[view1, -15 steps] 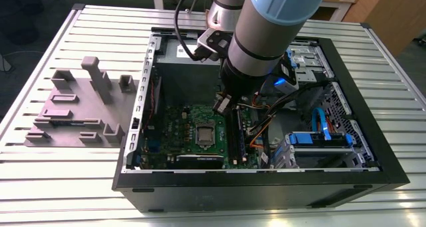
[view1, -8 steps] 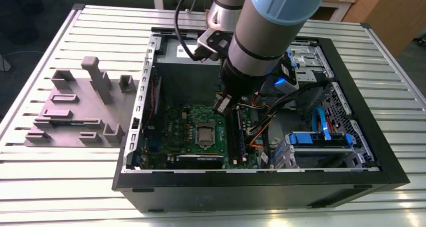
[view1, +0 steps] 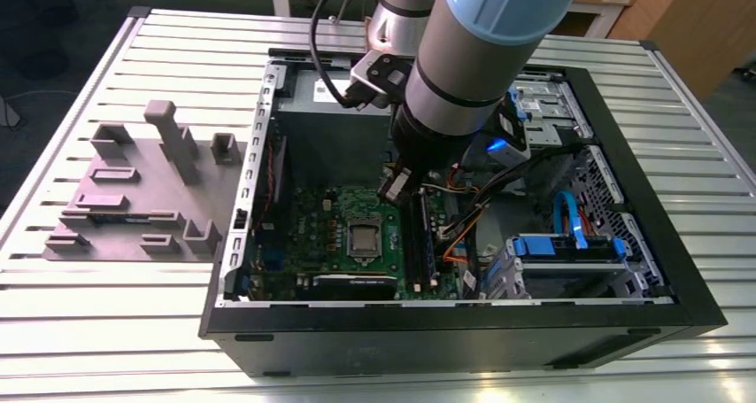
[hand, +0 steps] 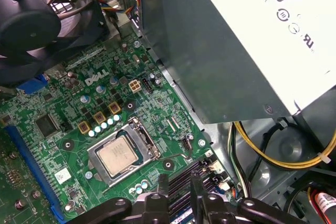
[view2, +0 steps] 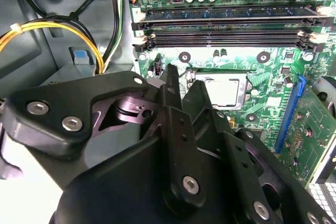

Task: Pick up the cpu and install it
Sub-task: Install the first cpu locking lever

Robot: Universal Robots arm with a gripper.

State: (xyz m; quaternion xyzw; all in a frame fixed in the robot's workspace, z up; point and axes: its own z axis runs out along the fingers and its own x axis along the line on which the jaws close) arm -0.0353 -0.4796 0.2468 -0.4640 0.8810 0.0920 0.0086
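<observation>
The cpu [view1: 364,237] lies flat in its socket on the green motherboard [view1: 310,235] inside the open computer case. Its silvery top shows in both wrist views [hand: 116,153] [view2: 223,90], framed by the metal socket bracket. My gripper [view1: 396,186] hangs above the board, just off the socket toward the memory slots. Its two black fingers stand a small gap apart with nothing between them [hand: 179,184] [view2: 184,85].
The grey power supply [hand: 236,40] with a white label stands close beside the gripper. Black memory slots [view2: 226,24], a black fan [hand: 26,24] and yellow cables [hand: 273,156] surround the socket. On the table at the exterior view's left sits a grey parts fixture [view1: 142,190].
</observation>
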